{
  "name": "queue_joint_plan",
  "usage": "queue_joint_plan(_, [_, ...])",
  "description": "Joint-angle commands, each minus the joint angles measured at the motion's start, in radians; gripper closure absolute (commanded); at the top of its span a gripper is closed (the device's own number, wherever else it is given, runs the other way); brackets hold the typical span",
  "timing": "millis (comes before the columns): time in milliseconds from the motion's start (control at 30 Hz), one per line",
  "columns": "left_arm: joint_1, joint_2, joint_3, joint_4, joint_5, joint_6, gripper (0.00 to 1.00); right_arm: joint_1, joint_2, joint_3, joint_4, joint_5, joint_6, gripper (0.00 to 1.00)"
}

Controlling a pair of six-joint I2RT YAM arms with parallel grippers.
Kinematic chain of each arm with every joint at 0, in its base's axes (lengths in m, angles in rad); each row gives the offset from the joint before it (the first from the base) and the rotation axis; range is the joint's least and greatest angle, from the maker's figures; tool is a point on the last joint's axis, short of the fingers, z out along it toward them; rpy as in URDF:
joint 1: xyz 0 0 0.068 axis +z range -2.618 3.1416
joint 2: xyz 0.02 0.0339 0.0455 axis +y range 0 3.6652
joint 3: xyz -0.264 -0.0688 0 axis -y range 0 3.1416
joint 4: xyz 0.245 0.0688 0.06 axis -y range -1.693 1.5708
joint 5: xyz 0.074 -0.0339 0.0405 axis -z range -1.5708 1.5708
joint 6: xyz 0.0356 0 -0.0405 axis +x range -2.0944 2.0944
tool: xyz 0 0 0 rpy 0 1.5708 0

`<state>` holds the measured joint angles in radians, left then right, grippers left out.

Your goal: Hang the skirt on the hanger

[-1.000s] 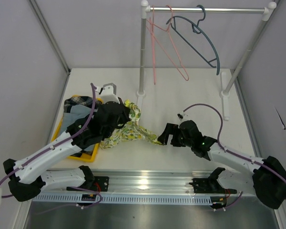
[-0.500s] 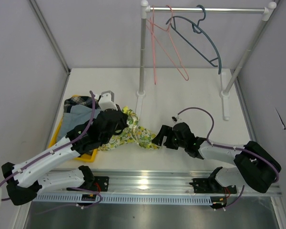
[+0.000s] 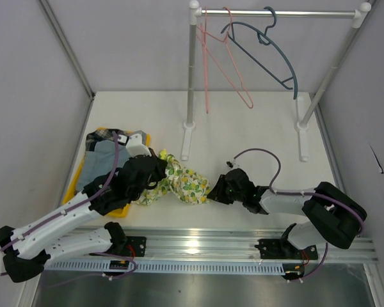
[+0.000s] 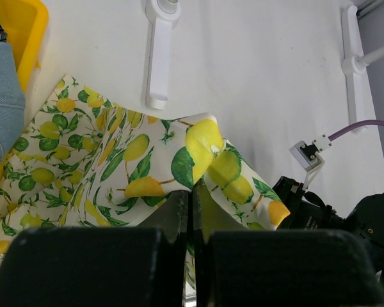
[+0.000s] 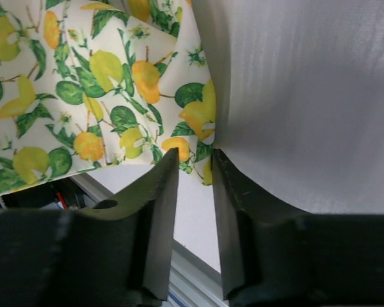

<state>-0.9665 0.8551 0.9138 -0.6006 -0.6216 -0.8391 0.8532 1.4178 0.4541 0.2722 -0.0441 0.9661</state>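
Observation:
The lemon-print skirt [image 3: 182, 182] lies bunched on the table between both arms. My left gripper [image 3: 161, 167] is shut on a fold of the skirt [image 4: 115, 147]; in the left wrist view its fingertips [image 4: 179, 201] pinch the cloth. My right gripper [image 3: 212, 192] is at the skirt's right edge. In the right wrist view that gripper [image 5: 195, 160] has a narrow gap between its jaws, and the hem of the skirt [image 5: 83, 83] just reaches the tips. The pink hanger [image 3: 225, 61] hangs from the rack's rail, far from both grippers.
A blue-grey hanger [image 3: 272, 54] hangs beside the pink one. A yellow bin [image 3: 118, 210] with a denim shirt [image 3: 102, 160] and a plaid shirt sits at the left. The rack's post [image 3: 191, 77] and its foot [image 4: 159, 57] stand just behind the skirt.
The right gripper slid left to the skirt's edge and narrowed its jaws from wide open. The left gripper moved down and toward the near edge, dragging the skirt with it.

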Motion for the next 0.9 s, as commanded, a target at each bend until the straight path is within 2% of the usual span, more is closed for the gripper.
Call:
queue_joint_plan(0, [-0.008,-0.034,-0.006,0.022,-0.010,-0.018,1.00,0.000,0.009,0.050,-0.022,0.075,-0.015,0.79])
queue_joint_plan(100, [-0.008,-0.047,-0.016,0.015,-0.013,-0.012,1.00,0.000,0.030,0.086,-0.048,0.076,-0.043,0.92])
queue_joint_plan(133, [-0.008,-0.053,-0.018,0.012,-0.013,-0.011,1.00,-0.002,0.033,0.098,-0.062,0.075,-0.052,1.00])
queue_joint_plan(267, [-0.008,-0.064,-0.021,0.024,-0.015,0.015,1.00,-0.008,-0.028,0.133,-0.145,0.116,-0.076,1.00])
queue_joint_plan(433, [0.018,-0.022,0.048,0.082,0.019,0.118,1.00,-0.081,-0.248,0.201,-0.353,0.144,-0.135,1.00])
queue_joint_plan(533, [0.098,0.051,0.106,0.165,0.141,0.196,1.00,-0.198,-0.366,0.308,-0.476,0.119,-0.202,1.00])
queue_joint_plan(633, [0.198,0.165,0.212,0.263,0.264,0.280,1.00,-0.377,-0.395,0.477,-0.563,0.055,-0.286,1.00])
queue_joint_plan(700, [0.284,0.281,0.331,0.320,0.337,0.302,1.00,-0.527,-0.347,0.578,-0.587,-0.041,-0.332,1.00])
queue_joint_plan(733, [0.345,0.324,0.365,0.332,0.444,0.307,1.00,-0.564,-0.295,0.686,-0.593,-0.095,-0.346,1.00])
queue_joint_plan(767, [0.368,0.364,0.466,0.343,0.485,0.304,1.00,-0.592,-0.268,0.743,-0.600,-0.108,-0.363,1.00])
queue_joint_plan(867, [0.411,0.479,0.596,0.415,0.589,0.328,1.00,-0.683,-0.165,0.957,-0.662,-0.161,-0.405,1.00])
